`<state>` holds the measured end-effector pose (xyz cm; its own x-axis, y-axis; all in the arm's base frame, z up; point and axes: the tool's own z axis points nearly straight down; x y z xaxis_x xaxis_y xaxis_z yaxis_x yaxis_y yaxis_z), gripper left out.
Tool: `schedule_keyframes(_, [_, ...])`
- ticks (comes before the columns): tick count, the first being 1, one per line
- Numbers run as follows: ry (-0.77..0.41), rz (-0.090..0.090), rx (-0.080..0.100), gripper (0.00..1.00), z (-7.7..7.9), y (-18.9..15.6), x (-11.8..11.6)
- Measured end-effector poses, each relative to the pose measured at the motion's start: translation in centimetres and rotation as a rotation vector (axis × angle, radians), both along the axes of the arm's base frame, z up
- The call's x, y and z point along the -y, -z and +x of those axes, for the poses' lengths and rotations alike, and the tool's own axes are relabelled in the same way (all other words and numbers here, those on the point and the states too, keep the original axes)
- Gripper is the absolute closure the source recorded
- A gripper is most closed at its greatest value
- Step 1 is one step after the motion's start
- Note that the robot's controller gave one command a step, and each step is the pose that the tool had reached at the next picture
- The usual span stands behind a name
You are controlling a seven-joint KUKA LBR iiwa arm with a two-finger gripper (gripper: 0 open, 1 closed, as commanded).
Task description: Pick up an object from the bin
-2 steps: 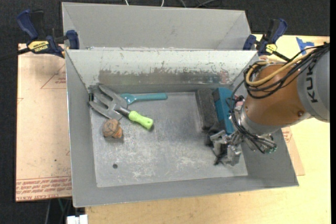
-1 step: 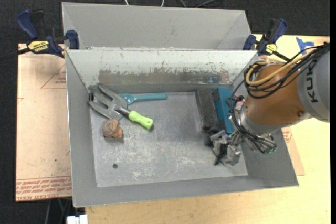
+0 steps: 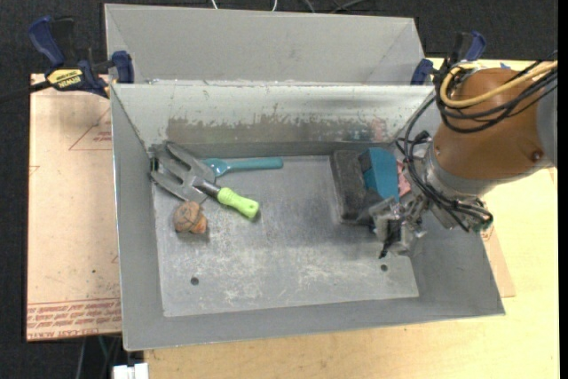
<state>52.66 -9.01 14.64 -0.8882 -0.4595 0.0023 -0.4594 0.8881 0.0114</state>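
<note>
Presently, claw: low over the floor of the bin, in its right part, under the orange wrist cover.
Claw state: apart or together, I cannot tell.
Nearest thing: dark grey block with a teal piece against its right side, by the back wall; the claw is just beside its front right corner.
Left part: metal hand fork with a green handle, lying over a teal-handled tool.
Front of fork: brown lump, just beside the fork.
</note>
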Motion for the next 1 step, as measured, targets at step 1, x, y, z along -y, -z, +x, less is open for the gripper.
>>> schedule_keyframes(1, [0.031,0.001,-0.005,1.0,2.0,-9.05,-1.13])
